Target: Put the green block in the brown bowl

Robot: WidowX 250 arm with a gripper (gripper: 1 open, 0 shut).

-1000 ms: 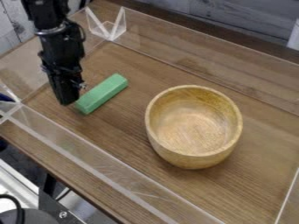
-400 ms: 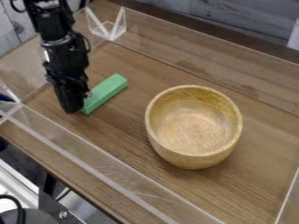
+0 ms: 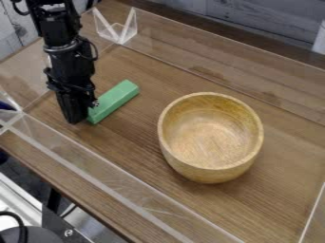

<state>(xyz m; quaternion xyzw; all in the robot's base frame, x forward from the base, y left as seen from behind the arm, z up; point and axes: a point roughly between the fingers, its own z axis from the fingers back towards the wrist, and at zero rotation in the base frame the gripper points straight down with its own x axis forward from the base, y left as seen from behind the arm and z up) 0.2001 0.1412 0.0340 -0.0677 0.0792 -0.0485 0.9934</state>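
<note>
Reaching down on the left of the bench (image 3: 210, 59), the black arm (image 3: 67, 49) brings its end effector (image 3: 72, 115) low beside the near-left end of the green block (image 3: 114, 102). The end effector is clenched, its tip close to the wood; whether it touches the block I cannot tell. The block lies flat on the bench, slanting from near left to far right, its far end free of the arm. To the right of the block and a little nearer, well apart from the arm, sits the brown bowl (image 3: 211, 139), upright, with its hollow facing up and only bare wood grain visible inside. Clear panels (image 3: 152, 201) edge the bench along the near left side and show again at the far left, behind the arm. At the near left corner, a thin black cable (image 3: 13, 220) curves beside a dark rounded part (image 3: 34, 234).
</note>
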